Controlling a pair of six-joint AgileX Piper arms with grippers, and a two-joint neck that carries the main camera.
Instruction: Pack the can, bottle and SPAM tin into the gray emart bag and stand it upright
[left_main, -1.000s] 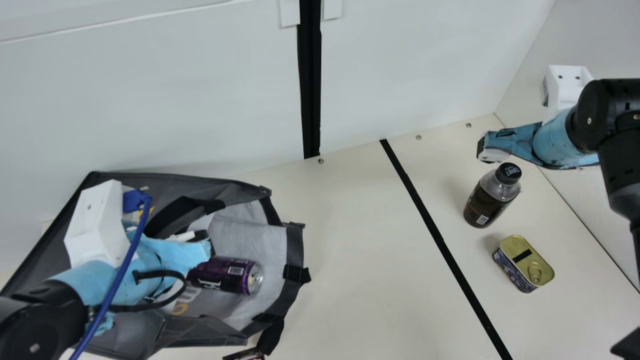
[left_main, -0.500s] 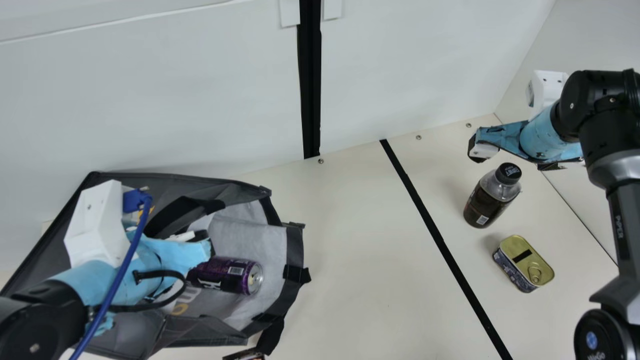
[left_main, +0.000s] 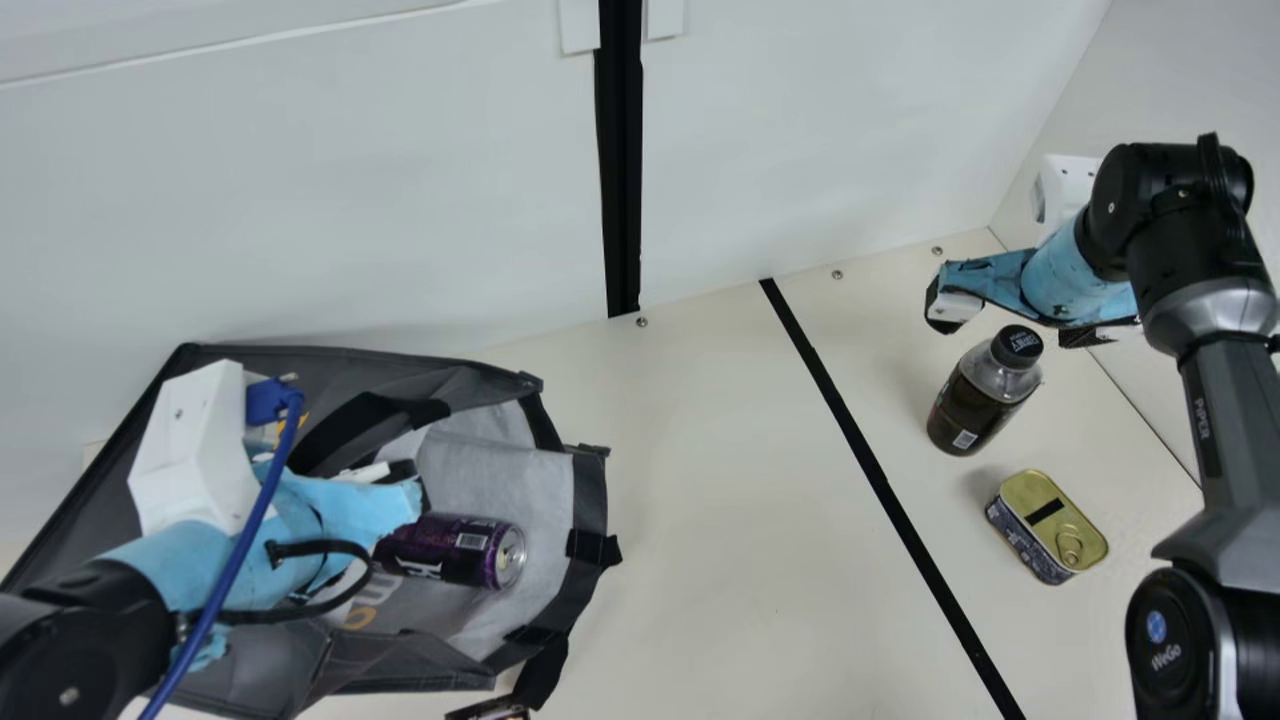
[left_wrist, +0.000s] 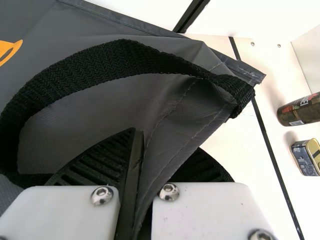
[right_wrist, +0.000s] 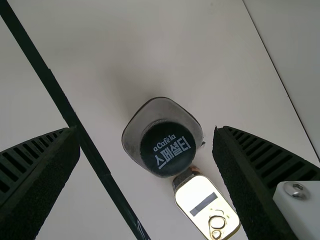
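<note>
Here, note at right the upright bottle, long axis vertical, below the right gripper and lined up between its wide-parted fingers, with the left gripper well apart at left, pinching the gray bag.

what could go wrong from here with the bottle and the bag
The right end effector is open above the upright bottle; coming down off-centre, it might tip the bottle, perhaps onto the SPAM tin close by.

The can lies on its side near the mouth of the bag, so a tug might roll it out.

The left end effector pinches only a fold of bag fabric, which could slip.
</note>
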